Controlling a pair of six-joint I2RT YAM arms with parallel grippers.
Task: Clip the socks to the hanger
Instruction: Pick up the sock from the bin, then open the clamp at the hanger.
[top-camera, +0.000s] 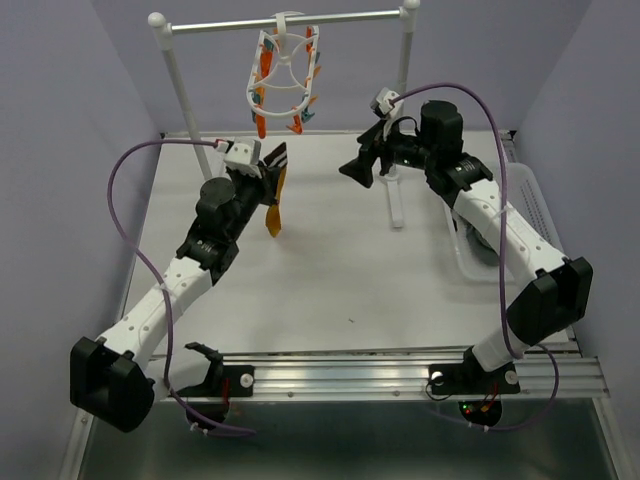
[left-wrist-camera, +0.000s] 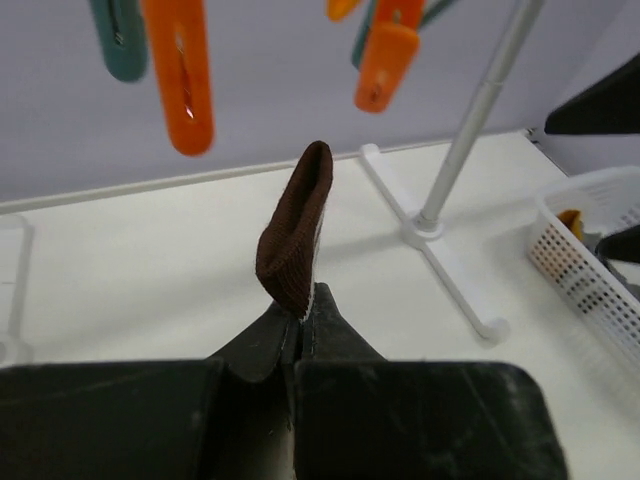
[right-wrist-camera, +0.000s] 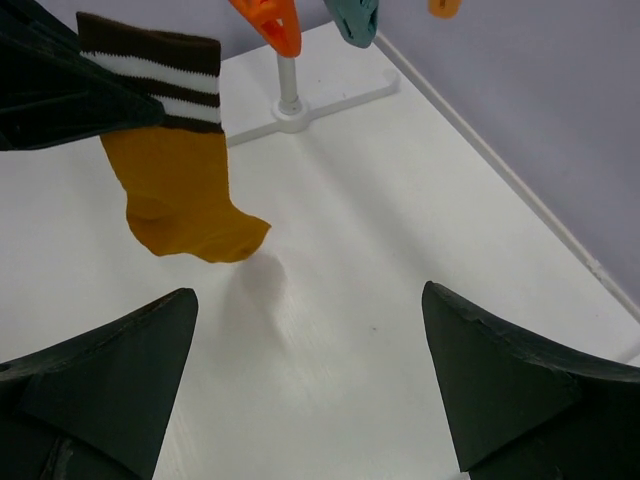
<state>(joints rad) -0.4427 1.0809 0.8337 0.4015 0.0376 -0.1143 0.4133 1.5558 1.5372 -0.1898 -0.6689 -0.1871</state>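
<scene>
Far across the table (top-camera: 330, 290), the hanger (top-camera: 285, 75) dangles from the rail stand (top-camera: 285, 20), its orange and teal clips pointing down. Just nearer and to the left, the left gripper (top-camera: 272, 163) is pressed together on the striped sock (top-camera: 273, 210). It pinches the sock at the dark cuff, so the mustard foot hangs free above the tabletop.

From the left wrist only the cuff shows, edge-on. It is a brown fold rising from between the fingers (left-wrist-camera: 335, 330), with an orange clip (left-wrist-camera: 185, 75) and a teal clip (left-wrist-camera: 120, 35) above and beyond it. The right wrist view shows what that one hides: the white stripes across the cuff and the whole mustard foot, with its soft shadow on the table below.

The right gripper (right-wrist-camera: 305, 380) is spread wide and holds nothing. It faces the sock from the right, apart from it.

The top view hides much of the white basket (top-camera: 530, 200) behind the right arm. The left wrist view shows its mesh wall at the right, with something orange and something dark inside, too little visible to name.
</scene>
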